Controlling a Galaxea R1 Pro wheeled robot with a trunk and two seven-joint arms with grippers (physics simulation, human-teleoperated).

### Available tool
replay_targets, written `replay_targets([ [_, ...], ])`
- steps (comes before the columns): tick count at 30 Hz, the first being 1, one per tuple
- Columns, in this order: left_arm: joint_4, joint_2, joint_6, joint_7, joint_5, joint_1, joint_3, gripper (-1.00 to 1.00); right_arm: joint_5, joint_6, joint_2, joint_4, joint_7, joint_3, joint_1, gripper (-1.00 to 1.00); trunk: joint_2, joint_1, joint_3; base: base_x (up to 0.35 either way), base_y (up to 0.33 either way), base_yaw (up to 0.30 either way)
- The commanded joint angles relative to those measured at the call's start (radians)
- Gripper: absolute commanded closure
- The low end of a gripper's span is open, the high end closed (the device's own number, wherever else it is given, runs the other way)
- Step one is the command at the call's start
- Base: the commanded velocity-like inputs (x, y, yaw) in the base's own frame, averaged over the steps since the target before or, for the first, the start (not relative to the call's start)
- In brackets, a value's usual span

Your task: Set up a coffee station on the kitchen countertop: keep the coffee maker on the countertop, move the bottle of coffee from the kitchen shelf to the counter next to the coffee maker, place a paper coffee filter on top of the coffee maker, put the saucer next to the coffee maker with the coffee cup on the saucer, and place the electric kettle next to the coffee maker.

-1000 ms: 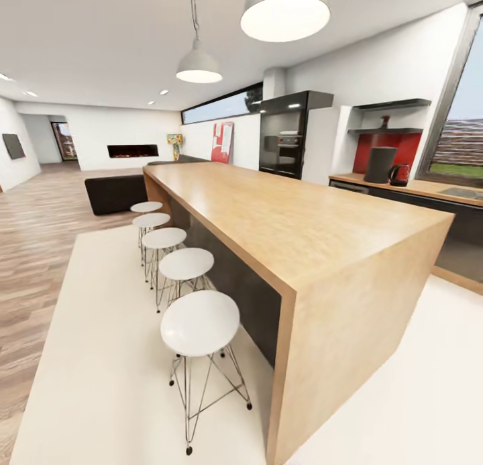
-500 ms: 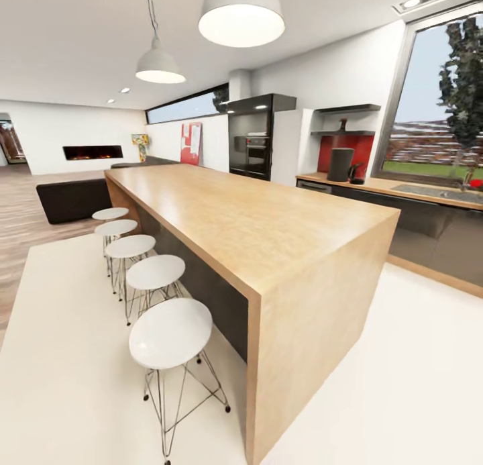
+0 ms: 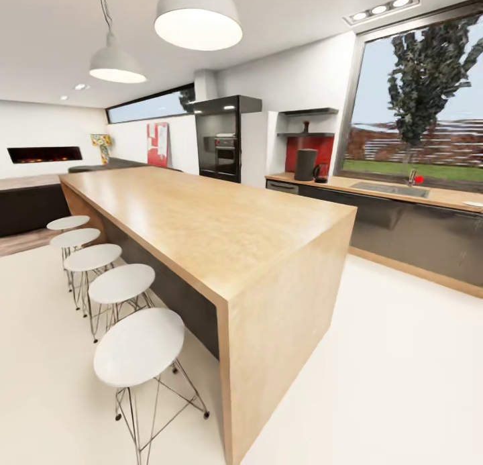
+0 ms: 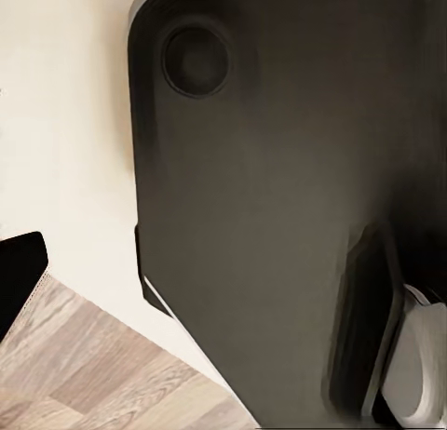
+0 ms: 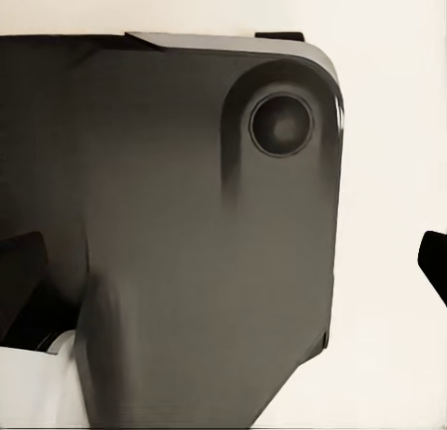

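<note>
The head view looks across the room to the countertop (image 3: 376, 186) along the window wall. The dark-grey coffee maker (image 3: 305, 164) stands at its left end, with the electric kettle (image 3: 321, 173) close on its right. Above them, the bottle of coffee (image 3: 306, 127) sits on the lower black kitchen shelf (image 3: 315, 134) over the red backsplash. The paper coffee filter, saucer and coffee cup are too small or hidden to make out. In the right wrist view, my right gripper (image 5: 223, 272) has dark fingertips (image 5: 434, 262) wide apart. In the left wrist view, my left gripper (image 4: 223, 281) has one fingertip (image 4: 19, 281) at the frame edge.
A long wooden island bar (image 3: 201, 223) fills the middle, with several white stools (image 3: 137, 346) along its left side. White floor (image 3: 376, 357) runs between the island and the grey cabinets. A steel sink (image 3: 389, 188) is set in the worktop. A black oven tower (image 3: 221, 146) stands behind. Both wrist views look down on my dark base (image 4: 279, 216).
The whole head view has swung to the right: the island, stools and lamps slid left, and the window, sink and counter came further into view. Nothing on the counter or shelf has moved.
</note>
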State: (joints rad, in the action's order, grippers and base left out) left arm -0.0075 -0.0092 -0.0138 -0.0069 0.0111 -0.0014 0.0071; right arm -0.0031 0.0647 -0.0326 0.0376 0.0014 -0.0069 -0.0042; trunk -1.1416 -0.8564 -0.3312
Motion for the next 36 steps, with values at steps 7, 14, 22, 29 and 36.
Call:
replay_targets([
  [7,0.000,-0.001,-0.002,-0.001,0.001,0.000,0.001,-1.00,-0.039,0.003,0.003,0.000,0.000,-0.001,-0.001,-1.00,0.049,0.027,0.021,0.000,0.000,-0.295],
  [14,0.000,-0.002,-0.003,-0.001,0.001,0.000,0.001,-1.00,-0.063,0.003,0.003,0.000,0.000,-0.001,-0.001,-1.00,0.098,0.054,0.043,0.000,0.000,-0.296],
  [22,0.000,-0.002,-0.003,-0.001,0.001,-0.002,0.001,-1.00,-0.064,0.002,0.003,0.009,0.000,-0.001,-0.001,-1.00,0.154,0.084,0.068,0.000,0.000,-0.296],
  [29,0.000,-0.003,-0.004,0.004,0.001,-0.002,0.001,-1.00,-0.064,0.001,0.003,0.013,0.000,-0.001,-0.001,-1.00,0.203,0.111,0.090,0.000,0.000,-0.296],
  [36,0.000,-0.003,-0.005,0.004,0.001,-0.002,0.001,-1.00,-0.064,0.001,0.003,0.014,0.000,-0.001,-0.001,-1.00,0.252,0.138,0.112,0.000,0.000,-0.295],
])
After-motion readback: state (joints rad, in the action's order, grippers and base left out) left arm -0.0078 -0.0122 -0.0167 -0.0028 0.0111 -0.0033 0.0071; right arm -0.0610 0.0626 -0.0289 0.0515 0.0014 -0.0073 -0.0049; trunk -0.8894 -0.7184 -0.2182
